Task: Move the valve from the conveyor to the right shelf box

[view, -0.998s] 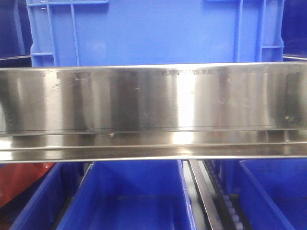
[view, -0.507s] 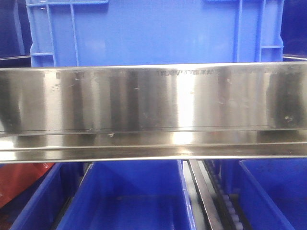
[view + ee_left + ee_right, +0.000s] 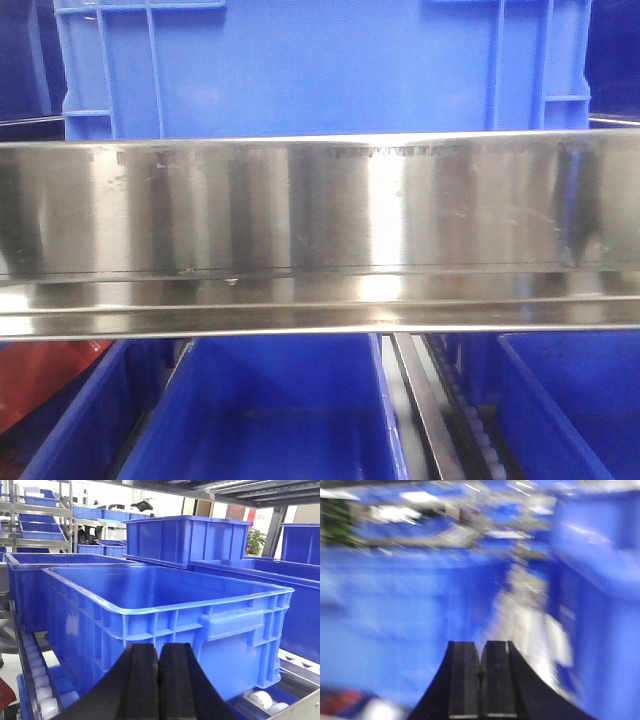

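The valve and the conveyor are out of view in every frame. My left gripper (image 3: 159, 647) is shut, its black fingers pressed together with nothing between them, just in front of the near wall of a large blue shelf box (image 3: 200, 601). My right gripper (image 3: 481, 647) is also shut and holds nothing visible. Its view is smeared by motion, showing mostly blue box walls (image 3: 395, 605) and a pale gap. Neither gripper shows in the front view. Which blue box is the right shelf box I cannot tell.
A wide stainless steel shelf rail (image 3: 320, 230) fills the middle of the front view. A blue box (image 3: 320, 60) sits above it, and open blue boxes (image 3: 280, 400) (image 3: 575, 400) and a red item (image 3: 40, 375) lie below. White rollers (image 3: 37, 680) run beside the left gripper's box.
In the front view only the dark reflection at the rail's right end shifts. The boxes and the rail stay put.
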You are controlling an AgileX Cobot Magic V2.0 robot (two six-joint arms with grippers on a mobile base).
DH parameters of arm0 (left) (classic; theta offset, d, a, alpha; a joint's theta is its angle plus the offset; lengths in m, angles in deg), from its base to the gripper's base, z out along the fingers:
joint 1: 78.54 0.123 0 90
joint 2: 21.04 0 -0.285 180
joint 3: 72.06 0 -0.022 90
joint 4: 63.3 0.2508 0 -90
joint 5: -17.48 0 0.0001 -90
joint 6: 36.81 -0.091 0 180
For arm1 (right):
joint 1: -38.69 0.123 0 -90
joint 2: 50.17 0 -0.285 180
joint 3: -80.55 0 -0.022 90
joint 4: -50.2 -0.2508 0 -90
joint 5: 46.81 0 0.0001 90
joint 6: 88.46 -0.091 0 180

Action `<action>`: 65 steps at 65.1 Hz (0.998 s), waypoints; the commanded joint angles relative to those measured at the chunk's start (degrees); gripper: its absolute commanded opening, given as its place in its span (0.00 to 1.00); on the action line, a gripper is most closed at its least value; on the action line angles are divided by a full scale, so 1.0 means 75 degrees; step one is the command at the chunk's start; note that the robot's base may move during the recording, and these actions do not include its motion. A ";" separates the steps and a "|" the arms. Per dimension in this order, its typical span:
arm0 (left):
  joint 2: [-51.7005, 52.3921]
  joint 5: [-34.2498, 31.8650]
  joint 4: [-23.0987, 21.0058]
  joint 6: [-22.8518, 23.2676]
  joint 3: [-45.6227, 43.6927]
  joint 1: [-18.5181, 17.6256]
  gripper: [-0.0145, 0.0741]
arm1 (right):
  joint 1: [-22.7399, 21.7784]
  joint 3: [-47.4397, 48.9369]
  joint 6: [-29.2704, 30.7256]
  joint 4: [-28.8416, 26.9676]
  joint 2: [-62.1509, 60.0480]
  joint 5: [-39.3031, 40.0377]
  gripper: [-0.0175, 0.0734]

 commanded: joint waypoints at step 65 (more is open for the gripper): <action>0.0063 -0.0116 -0.0062 0.0024 0.0005 -0.0043 0.04 | -0.0987 -0.1568 0.0043 0.0075 -0.1434 0.0330 0.01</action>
